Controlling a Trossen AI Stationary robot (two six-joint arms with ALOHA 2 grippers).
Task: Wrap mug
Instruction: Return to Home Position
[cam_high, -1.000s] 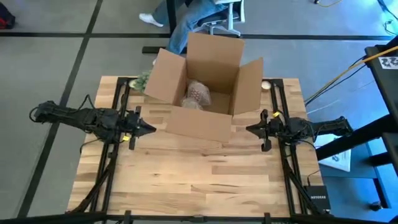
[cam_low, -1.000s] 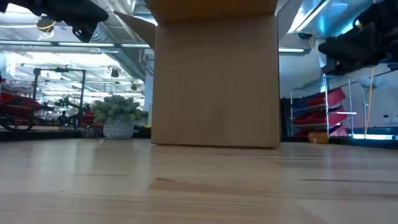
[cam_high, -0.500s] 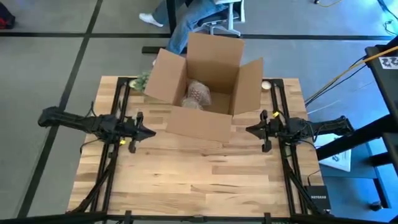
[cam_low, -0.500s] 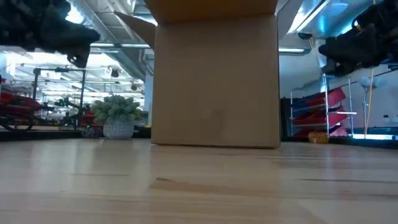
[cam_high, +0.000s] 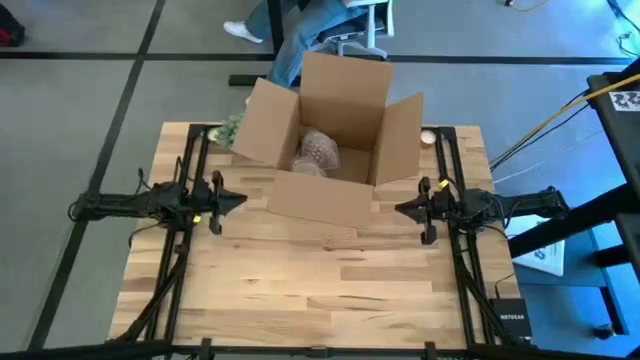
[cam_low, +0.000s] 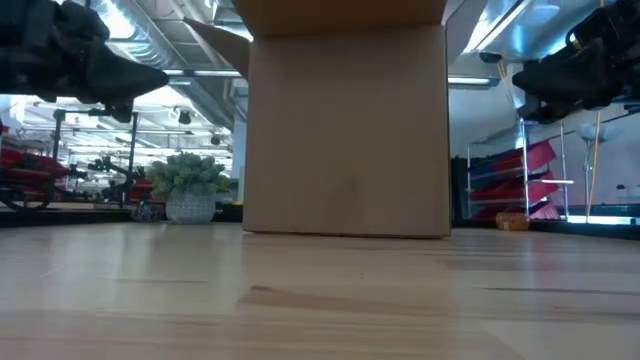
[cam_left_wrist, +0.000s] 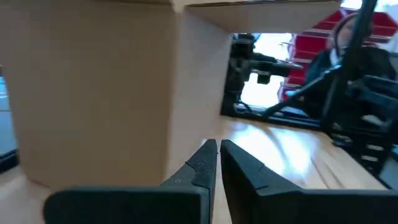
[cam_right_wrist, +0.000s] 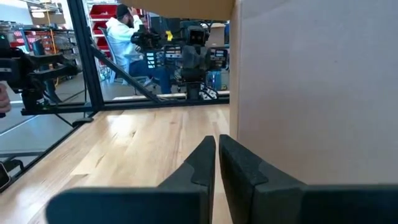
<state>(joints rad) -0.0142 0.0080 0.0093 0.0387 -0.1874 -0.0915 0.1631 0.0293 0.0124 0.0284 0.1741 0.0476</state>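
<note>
Wrapped mug (cam_high: 318, 150) sits in the box (cam_high: 345, 90)
Only the high view shows it, bubbly and pinkish. Left gripper (cam_high: 243, 200) at the box's 8 o'clock, right gripper (cam_high: 398, 209) at 4: fingers (cam_left_wrist: 204, 165) pinched together, empty.

Four cameras, one worktop (cam_high: 300, 290), one cardboard box (cam_high: 320, 200).
Overhead looks straight down; the low view sits at worktop level, close before the box; wrist cameras face its opposite sides past the left hand (cam_left_wrist: 217, 147) and right hand (cam_right_wrist: 216, 142).
</note>
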